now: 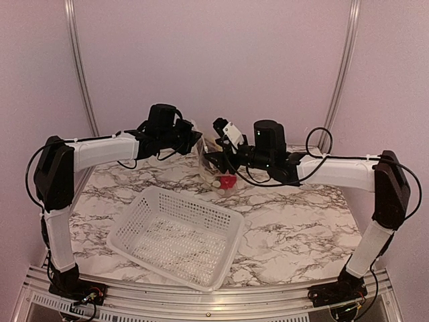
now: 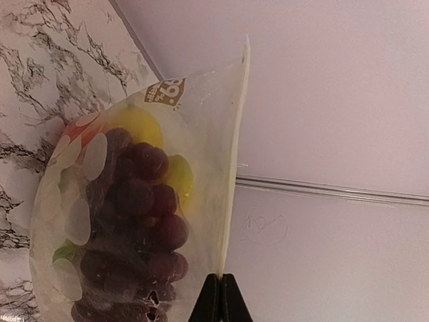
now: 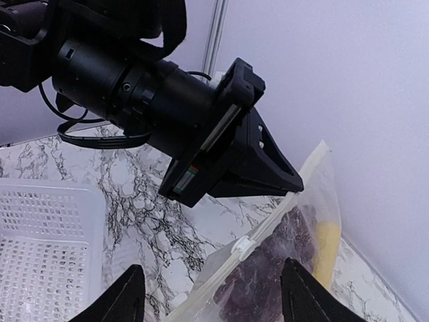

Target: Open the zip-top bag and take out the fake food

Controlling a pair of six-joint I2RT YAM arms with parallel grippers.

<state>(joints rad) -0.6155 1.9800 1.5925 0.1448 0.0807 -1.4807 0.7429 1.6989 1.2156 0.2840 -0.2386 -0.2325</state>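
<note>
Over the marble table (image 1: 301, 221), at twelve o'clock from the white basket (image 1: 177, 235), the zip-top bag (image 2: 208, 134) is held up, its lower end cropped in the left wrist view. The fake food (image 2: 134, 208) inside is blurred by plastic. The left gripper (image 2: 218, 280) pinches the bag's edge tight; the right gripper (image 3: 211, 272) gapes wide, holding nothing.

In the left wrist view the clear crinkly zip-top plastic bag (image 2: 214, 154) and the dark purple plastic grape bunch (image 2: 134, 221) inside it are cut off by the bottom edge, where only the black tips of the left gripper (image 2: 219, 298) are seen. In the right wrist view the white perforated plastic basket (image 3: 40, 235) is cropped at the left and bottom edges. From above, most of the bag's contents are too small to be told
</note>
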